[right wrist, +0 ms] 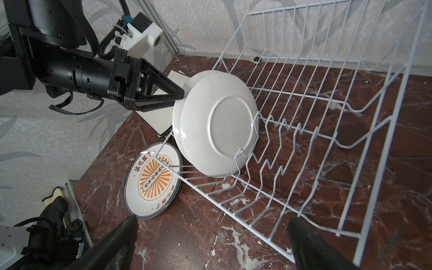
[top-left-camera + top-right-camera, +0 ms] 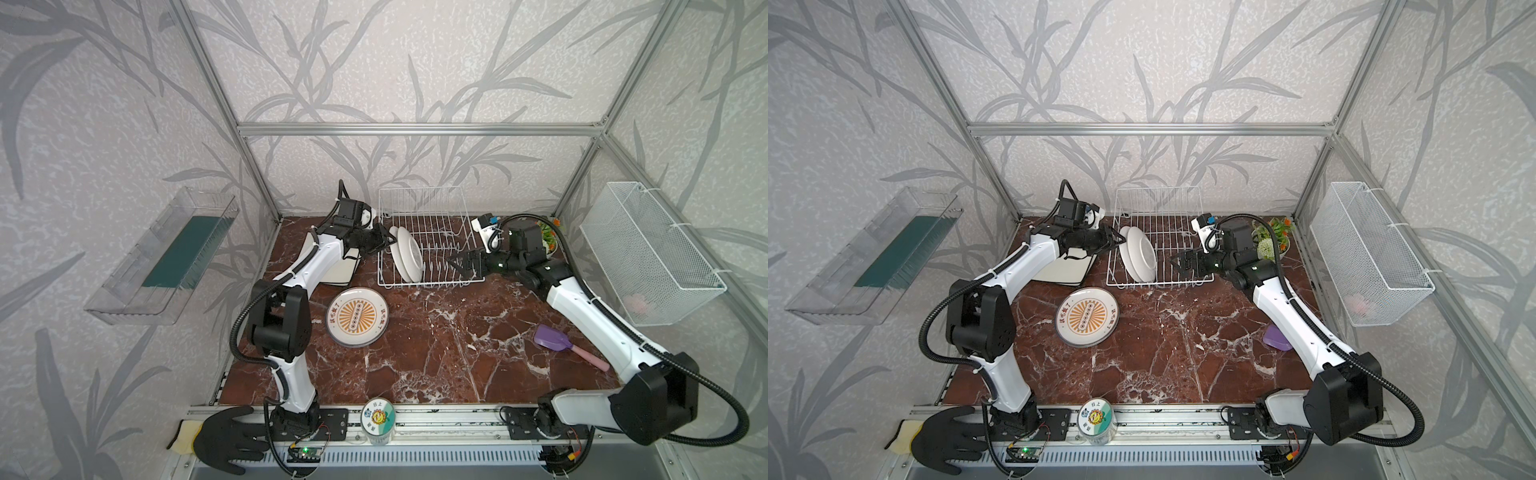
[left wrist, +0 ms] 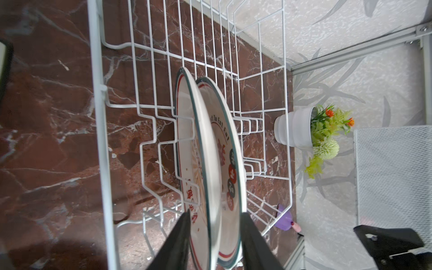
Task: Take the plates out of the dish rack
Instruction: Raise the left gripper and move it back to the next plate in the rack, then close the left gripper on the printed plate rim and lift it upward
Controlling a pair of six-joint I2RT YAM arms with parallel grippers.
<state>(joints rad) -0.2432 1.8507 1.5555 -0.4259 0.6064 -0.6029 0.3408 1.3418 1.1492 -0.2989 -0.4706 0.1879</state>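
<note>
grasp step, by my reading: orange plate [image 2: 357, 316] lies flat out front; behind it two plates [image 2: 409, 253] stand on edge at the left end of the rack [image 2: 432, 284], printed faces leftward (round, so no long axis). left gripper [image 3: 216, 219] straddles both rims, jaws narrow; pinching or not, i cannot tell. right gripper [image 2: 454, 264] hangs wide open, empty. next calls for a firm clamp, then a straight lift out.

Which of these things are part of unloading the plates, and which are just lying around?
Part of the job: dish rack, two plates standing in it, orange-patterned plate and square plates on the table, left gripper, right gripper.
Just lying about: purple scoop, potted plant, mesh basket, clear tray, black glove, jar.
</note>
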